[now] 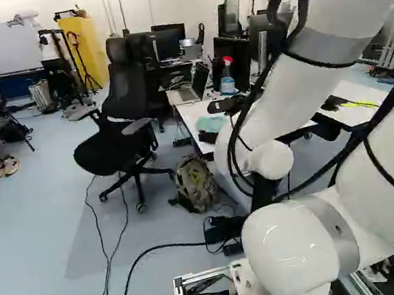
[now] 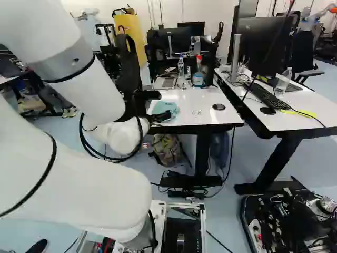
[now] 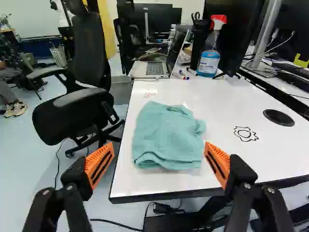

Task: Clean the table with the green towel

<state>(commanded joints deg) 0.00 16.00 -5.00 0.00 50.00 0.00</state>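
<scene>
Green and folded, the towel [image 3: 169,137] lies on the white surface [image 3: 227,101], ahead of my gripper [image 2: 165,104], whose two orange-padded fingers I hold wide apart. To one side of the towel I see a black line drawing [image 3: 245,134] and, just past it, a dark disc [image 3: 278,117]. Beyond the towel there's a small red drawing [image 3: 150,94], then an open laptop [image 3: 149,69] and a spray bottle [image 3: 209,60] with a red head. A black office chair [image 3: 72,113] stands beside the surface.

Teal towel [image 3: 166,137]; white tabletop [image 3: 224,104], black edge [image 3: 164,196]; blue-filled bottle [image 3: 209,60], red nozzle [image 3: 218,20]; camouflage-patterned backpack [image 1: 196,183].
</scene>
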